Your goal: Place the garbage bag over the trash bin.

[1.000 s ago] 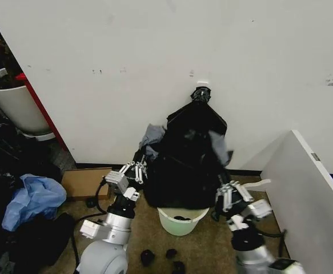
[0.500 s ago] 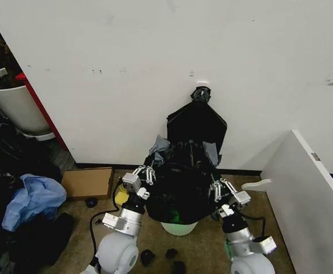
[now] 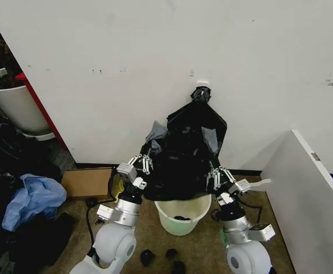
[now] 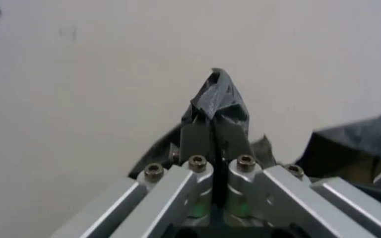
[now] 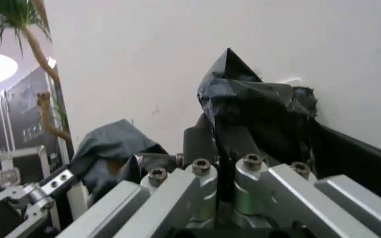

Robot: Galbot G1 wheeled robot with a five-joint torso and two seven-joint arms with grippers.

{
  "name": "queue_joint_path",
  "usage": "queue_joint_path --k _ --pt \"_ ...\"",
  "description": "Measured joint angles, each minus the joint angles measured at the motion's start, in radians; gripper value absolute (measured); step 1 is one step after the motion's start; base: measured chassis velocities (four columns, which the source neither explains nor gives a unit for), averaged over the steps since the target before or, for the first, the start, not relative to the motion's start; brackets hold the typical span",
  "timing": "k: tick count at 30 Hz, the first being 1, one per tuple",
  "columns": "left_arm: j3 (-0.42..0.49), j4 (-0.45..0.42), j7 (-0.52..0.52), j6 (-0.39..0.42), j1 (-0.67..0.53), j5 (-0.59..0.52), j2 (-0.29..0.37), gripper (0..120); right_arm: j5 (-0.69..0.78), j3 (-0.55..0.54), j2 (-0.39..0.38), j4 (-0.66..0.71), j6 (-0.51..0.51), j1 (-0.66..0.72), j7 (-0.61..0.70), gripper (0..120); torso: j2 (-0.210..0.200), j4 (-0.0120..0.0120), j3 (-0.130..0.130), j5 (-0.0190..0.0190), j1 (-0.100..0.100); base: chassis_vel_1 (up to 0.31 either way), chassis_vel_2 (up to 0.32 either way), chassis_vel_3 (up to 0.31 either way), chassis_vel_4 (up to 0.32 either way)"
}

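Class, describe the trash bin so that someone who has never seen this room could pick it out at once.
Start at the big white wall and drop to the floor at its foot, between the left gripper and the right gripper. The trash bin is the small round cream-white bucket under the garbage bag. The white planter pot far to the left is larger.
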Motion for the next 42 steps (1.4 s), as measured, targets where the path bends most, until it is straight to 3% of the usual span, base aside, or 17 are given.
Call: queue_joint_path --k 8,15,31,38,42 --pt "0.036 0.059 0.004 -0.005 0.007 0.008 -0.029 0 -0.023 0.002 0.006 -0.132 0.03 0.009 0.006 0 0.0 0.0 0.0 0.0002 0.0 0.0 0.0 0.0 0.0" --pt "0.045 0.144 0.005 -0.032 0.02 0.006 -0.049 0 -0.028 0.001 0.005 -0.172 0.034 0.018 0.006 0 0.0 0.0 0.0 0.0 0.0 0.0 0.0 0.0 0.0" --pt "0.063 0.239 0.035 -0.065 0.005 0.002 -0.09 0 -0.087 0.041 -0.003 -0.308 0.048 0.066 0.084 0 0.0 0.0001 0.0 0.0001 0.0 0.0 0.0 0.0 0.0" --pt "0.069 0.324 0.088 -0.114 -0.051 0.003 -0.099 0 -0.06 0.038 0.0 -0.328 0.072 0.076 0.096 0 0.0 0.0 0.0 0.0 0.0 0.0 0.0 0.0 0.0" --pt "0.071 0.365 0.204 -0.137 -0.08 -0.063 -0.097 0 -0.009 0.032 -0.011 -0.287 0.087 0.073 0.03 0 0.0 0.0001 0.0 -0.0001 0.0 0.0 0.0 0.0 0.0"
